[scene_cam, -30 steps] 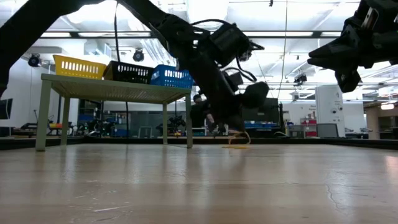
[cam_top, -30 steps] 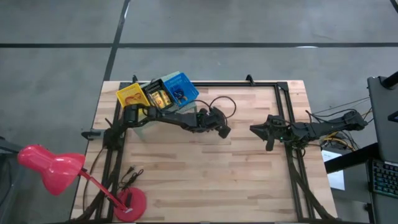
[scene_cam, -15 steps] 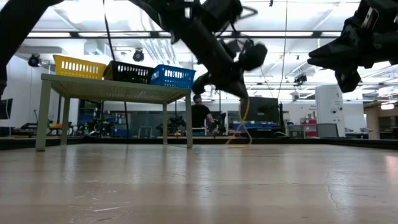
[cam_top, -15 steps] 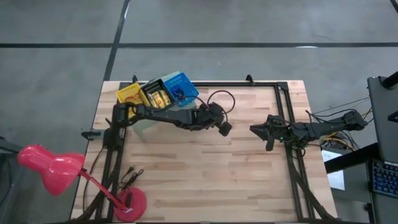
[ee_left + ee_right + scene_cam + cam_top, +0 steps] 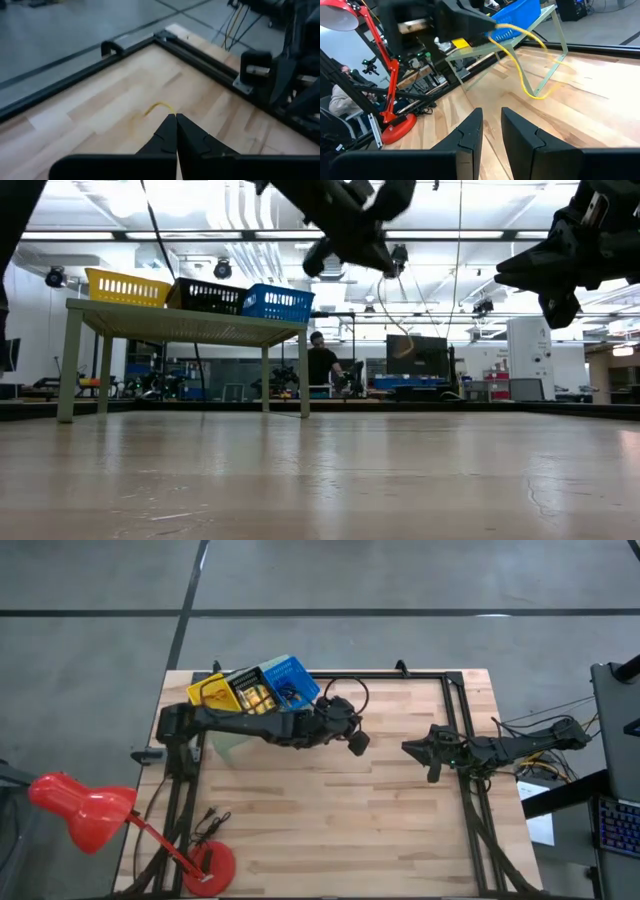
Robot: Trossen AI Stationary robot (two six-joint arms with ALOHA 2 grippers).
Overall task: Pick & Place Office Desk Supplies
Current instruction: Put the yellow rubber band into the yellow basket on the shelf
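My left gripper [image 5: 357, 741] is shut on a thin yellow-tan rubber band [image 5: 522, 70], high over the table's middle and right of the bins; it also shows in the low view [image 5: 378, 258] and its own wrist view [image 5: 175, 116]. My right gripper [image 5: 408, 748] waits open above the table's right part [image 5: 503, 273] [image 5: 491, 114], touching nothing. The other supplies are not visible on the table. My left gripper pinches the rubber band between its shut fingertips; a short arc of the band [image 5: 160, 106] shows just past them. The fingers slant downward toward the table's right. The band hangs below them as a slack loop [image 5: 532, 92], lifted clear of the table.
Yellow [image 5: 208, 692], black [image 5: 250, 690] and blue [image 5: 291, 680] bins sit on the pale green riser [image 5: 180, 325] at the far left. A red desk lamp [image 5: 80, 802] with its base [image 5: 212, 865] stands at the near left corner. A black frame rail [image 5: 400, 674] runs along the far edge.
My left gripper has risen from the tabletop, staying shut. The rubber band, whose lower end lay on the table a second ago, now hangs lifted clear below the fingers.
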